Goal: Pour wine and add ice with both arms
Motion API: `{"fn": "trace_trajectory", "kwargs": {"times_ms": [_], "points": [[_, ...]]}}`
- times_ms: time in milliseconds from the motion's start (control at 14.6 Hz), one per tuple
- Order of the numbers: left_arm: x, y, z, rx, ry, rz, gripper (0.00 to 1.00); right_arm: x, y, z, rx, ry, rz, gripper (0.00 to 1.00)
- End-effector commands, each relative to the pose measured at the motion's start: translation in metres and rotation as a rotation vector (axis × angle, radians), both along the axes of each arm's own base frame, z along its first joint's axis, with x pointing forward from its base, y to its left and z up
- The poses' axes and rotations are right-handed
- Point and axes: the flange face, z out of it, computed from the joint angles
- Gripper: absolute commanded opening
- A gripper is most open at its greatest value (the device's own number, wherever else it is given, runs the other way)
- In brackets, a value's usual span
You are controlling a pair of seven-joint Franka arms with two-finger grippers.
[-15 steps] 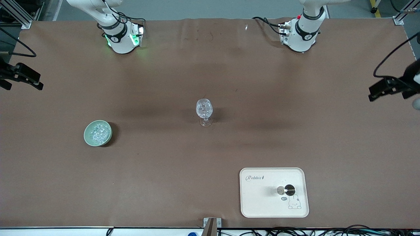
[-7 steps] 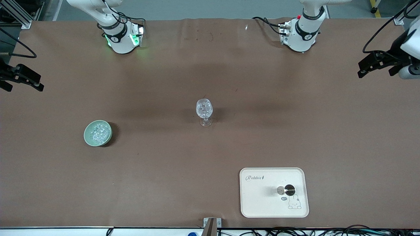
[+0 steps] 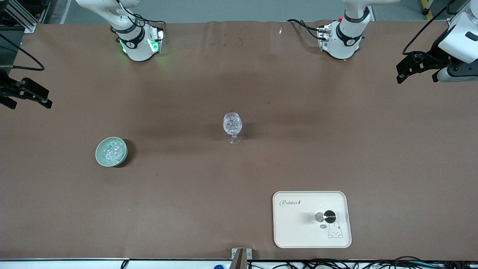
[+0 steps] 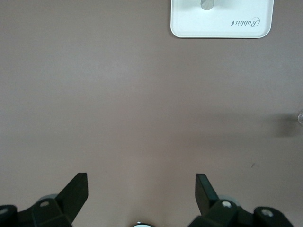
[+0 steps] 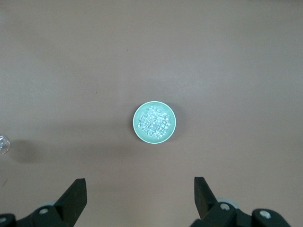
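Left gripper (image 4: pixel 141 189): fingers spread, nothing between them, hanging over bare desk (image 3: pixel 373 149) at its own arm's end. Right gripper (image 5: pixel 140 191): fingers spread too, empty, over the desk edge at the right arm's end.

Risk: the stemmed glass (image 3: pixel 232 127) looks top-heavy; a sideways brush from either arm could tip it and scatter what's inside, probably ice.

Ice (image 3: pixel 112 151) sits in the green bowl (image 3: pixel 100 157), about 12 o'clock of the right fingers in the wrist view, well apart. Tray (image 3: pixel 291 231) lies near the front camera.
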Motion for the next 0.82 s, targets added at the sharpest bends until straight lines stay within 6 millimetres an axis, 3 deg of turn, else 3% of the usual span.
{"fn": "trace_trajectory", "kwargs": {"times_ms": [0, 752], "points": [[-0.0027, 0.0059, 0.0109, 0.001, -0.016, 0.004, 1.00, -0.0010, -0.0010, 0.0049, 0.008, -0.013, -0.018, 1.00], [-0.0017, 0.0057, 0.0122, -0.001, -0.018, 0.001, 1.00, -0.0020, -0.0060, 0.0114, 0.011, -0.026, -0.055, 1.00]]}}
